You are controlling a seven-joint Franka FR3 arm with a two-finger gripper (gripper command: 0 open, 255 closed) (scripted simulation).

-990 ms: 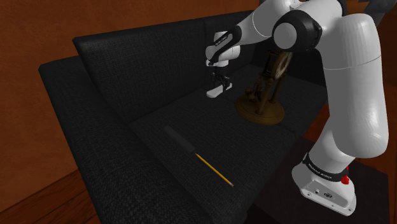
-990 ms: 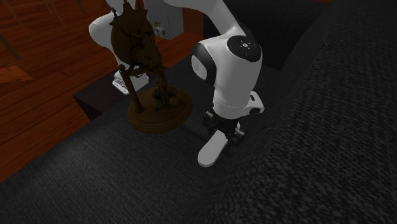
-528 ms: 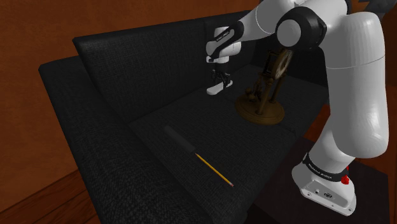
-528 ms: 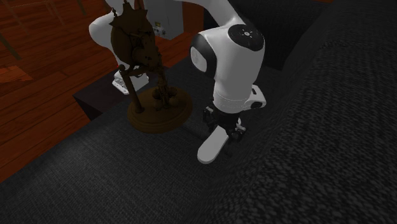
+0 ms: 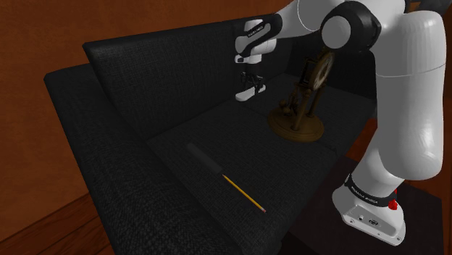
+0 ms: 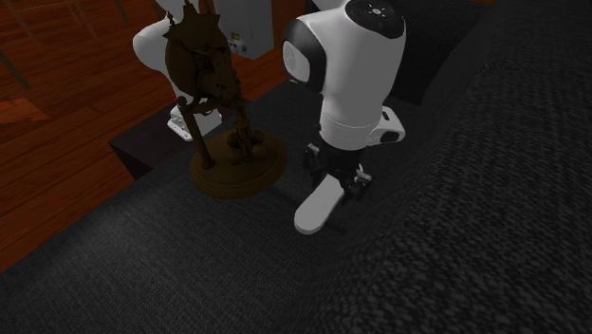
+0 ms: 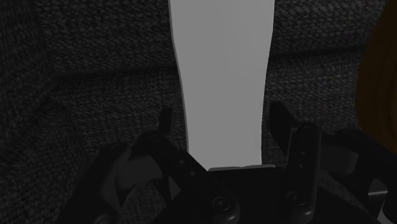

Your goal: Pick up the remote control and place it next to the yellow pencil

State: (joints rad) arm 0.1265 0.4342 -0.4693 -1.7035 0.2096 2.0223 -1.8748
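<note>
A plain white remote control (image 5: pixel 250 91) hangs over the back of the dark sofa seat (image 5: pixel 239 156), clasped at one end by my gripper (image 5: pixel 251 78). From the second exterior view the remote control (image 6: pixel 317 208) slants down from the gripper (image 6: pixel 337 181), close to the backrest. Through the wrist camera the remote control (image 7: pixel 221 83) runs straight out between the fingers (image 7: pixel 167 121) of the gripper (image 7: pixel 222 127). The yellow pencil (image 5: pixel 243 193) lies near the seat's front edge, well away from the gripper toward the shoulder view's bottom.
A brown wooden ornament (image 5: pixel 297 110) on a round base stands on the seat just to the shoulder view's right of the gripper; it is also in the second exterior view (image 6: pixel 223 119). A dark stick-like object (image 5: pixel 200 156) lies in line with the pencil's far end.
The gripper has risen with the remote control in it. The remote has come up off the seat cushion and hangs higher than before.
</note>
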